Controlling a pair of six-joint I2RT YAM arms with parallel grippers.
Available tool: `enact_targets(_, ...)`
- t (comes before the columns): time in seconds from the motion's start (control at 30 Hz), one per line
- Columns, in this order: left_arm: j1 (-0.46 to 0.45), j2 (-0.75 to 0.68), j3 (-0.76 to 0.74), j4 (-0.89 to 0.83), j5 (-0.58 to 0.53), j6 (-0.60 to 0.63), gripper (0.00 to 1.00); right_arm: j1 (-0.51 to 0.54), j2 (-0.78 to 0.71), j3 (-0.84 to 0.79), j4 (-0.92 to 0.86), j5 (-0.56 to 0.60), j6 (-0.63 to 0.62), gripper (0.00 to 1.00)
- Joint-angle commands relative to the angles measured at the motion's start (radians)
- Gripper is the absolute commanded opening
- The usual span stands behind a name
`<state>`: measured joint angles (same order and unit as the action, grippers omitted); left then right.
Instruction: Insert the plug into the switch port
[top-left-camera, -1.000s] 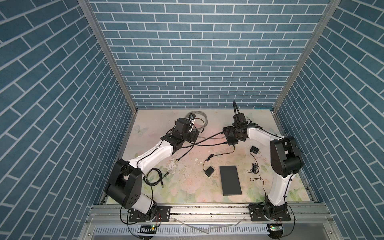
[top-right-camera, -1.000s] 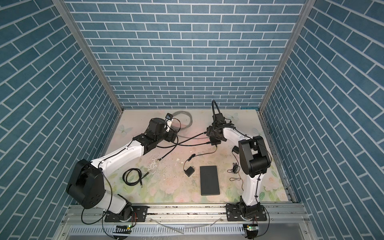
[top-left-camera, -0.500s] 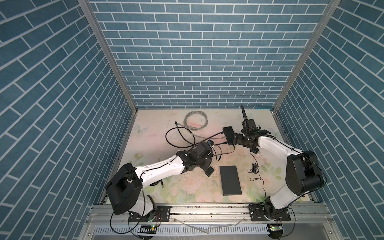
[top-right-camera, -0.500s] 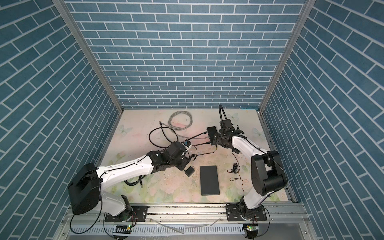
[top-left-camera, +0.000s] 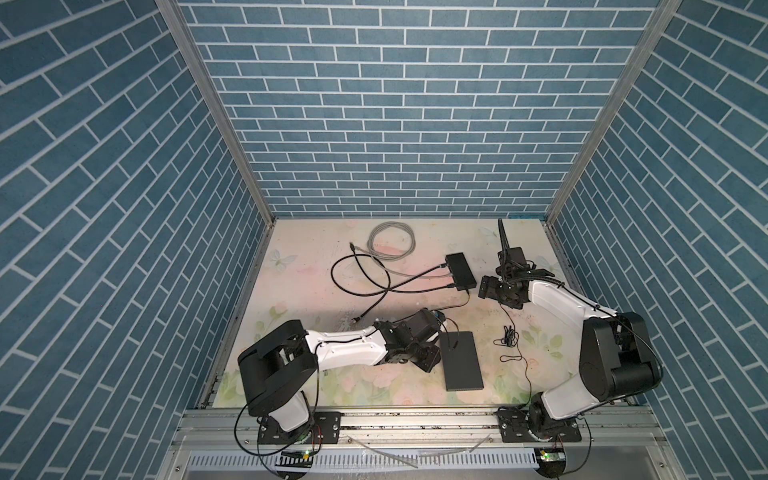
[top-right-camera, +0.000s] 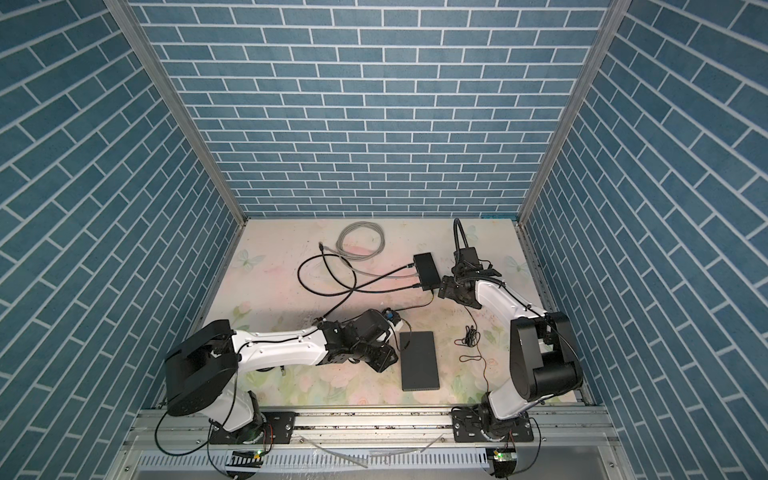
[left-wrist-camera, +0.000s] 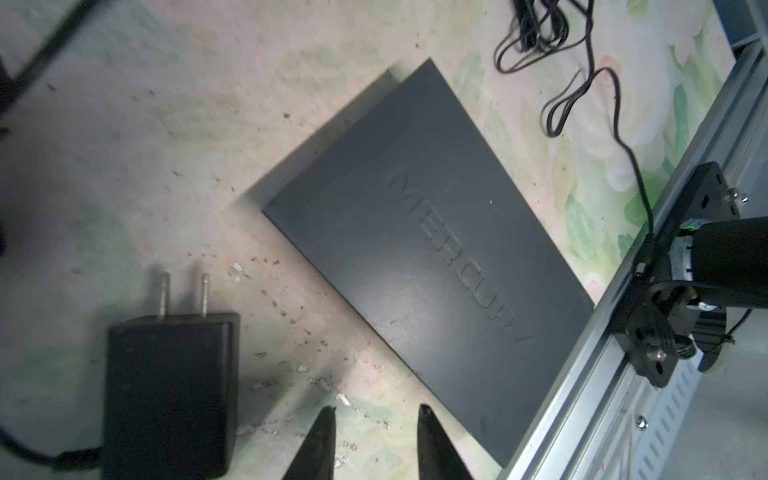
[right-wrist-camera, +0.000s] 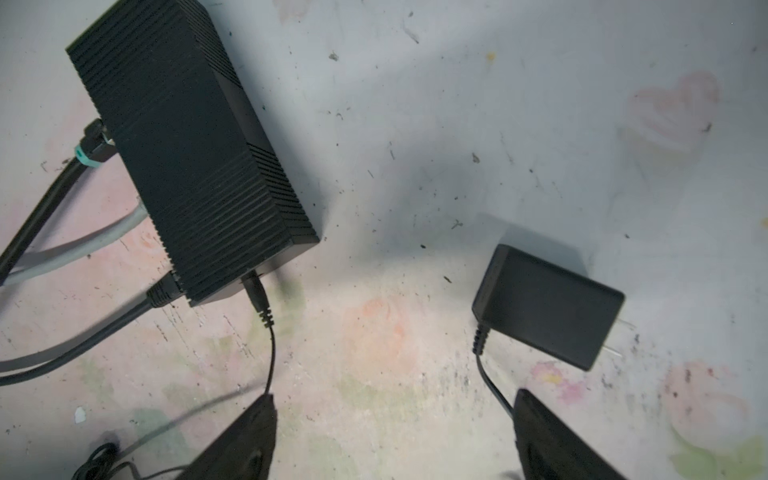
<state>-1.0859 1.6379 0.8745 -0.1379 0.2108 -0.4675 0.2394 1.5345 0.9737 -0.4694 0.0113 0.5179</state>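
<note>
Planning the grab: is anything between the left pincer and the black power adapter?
Nothing visible: the power adapter lies beside the left pincer, apart from it, with only bare, speckled mat between.

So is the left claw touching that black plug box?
Apart. The left wrist view shows bare table between the left gripper and the power adapter, which lies off to one side of its fingertips.
</note>
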Motion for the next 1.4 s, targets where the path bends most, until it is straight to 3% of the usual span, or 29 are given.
enact_targets(0.0,-0.005,0.034,0.002,-0.048,-0.083,-0.002,0.33,-0.013,-0.047,-0.029,-0.045,-0.003,-0.005,0.89)
enact_targets(0.23,0.02,0.103,0.047,-0.161,-0.271,0.059,0.33,-0.033,-0.096,-0.026,-0.135,0.027,-0.013,0.89)
enact_targets(0.47,0.143,0.233,0.133,-0.172,-0.431,0.145,0.34,-0.031,-0.213,-0.078,-0.23,0.047,0.053,0.87)
enact_targets(0.73,0.285,0.308,0.247,-0.096,-0.408,0.233,0.37,-0.032,-0.294,-0.108,-0.402,0.105,0.151,0.87)
enact_targets(1.1,0.288,0.187,0.199,0.045,-0.16,0.233,0.44,-0.031,-0.293,-0.096,-0.612,-0.01,0.28,0.76)
enact_targets(1.27,0.288,0.128,0.152,0.074,-0.111,0.211,0.45,-0.029,-0.3,-0.176,-0.615,-0.037,0.284,0.76)
enact_targets(1.37,0.285,0.116,0.145,0.066,-0.103,0.21,0.45,-0.028,-0.297,-0.232,-0.58,0.002,0.284,0.75)
